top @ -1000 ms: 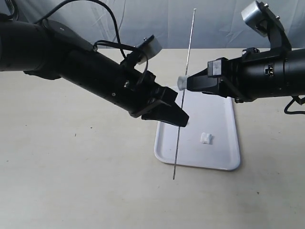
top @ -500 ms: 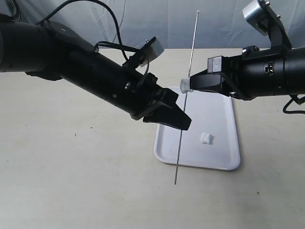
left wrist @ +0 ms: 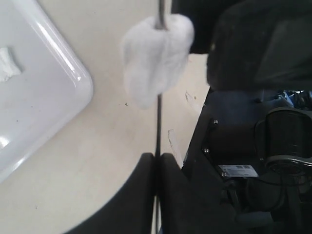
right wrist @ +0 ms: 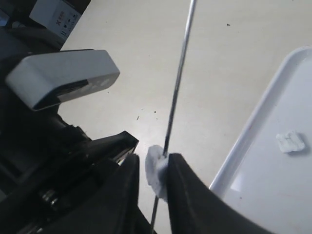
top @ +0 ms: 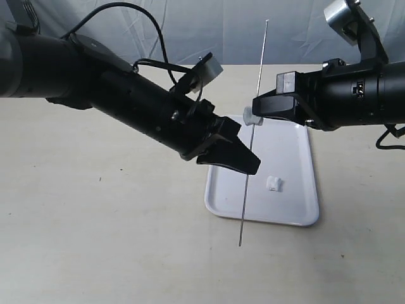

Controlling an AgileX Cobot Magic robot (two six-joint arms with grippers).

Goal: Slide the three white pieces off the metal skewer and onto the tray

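Observation:
The metal skewer [top: 254, 130] stands nearly upright above the tray [top: 297, 152]. My left gripper [top: 245, 163] is shut on its lower part, jaws pinched tight on the rod [left wrist: 158, 117]. One white piece [top: 251, 118] sits on the skewer above that grip. My right gripper [top: 254, 114] is shut round this piece [right wrist: 156, 171], with the skewer [right wrist: 178, 78] passing between its fingers [right wrist: 184, 187]. A second white piece [top: 274, 183] lies on the tray, and it also shows small in the right wrist view [right wrist: 291, 141]. No third piece shows in any view.
The tray [right wrist: 273, 185] lies on a beige table [top: 95, 240], and its rounded corner [left wrist: 73, 92] is below the skewer. The left arm's grey wrist camera [right wrist: 63, 78] sits close to my right gripper. Both black arms cross above the table.
My left gripper, the skewer and the held piece have shifted together slightly right and down. The piece on the tray has not moved.

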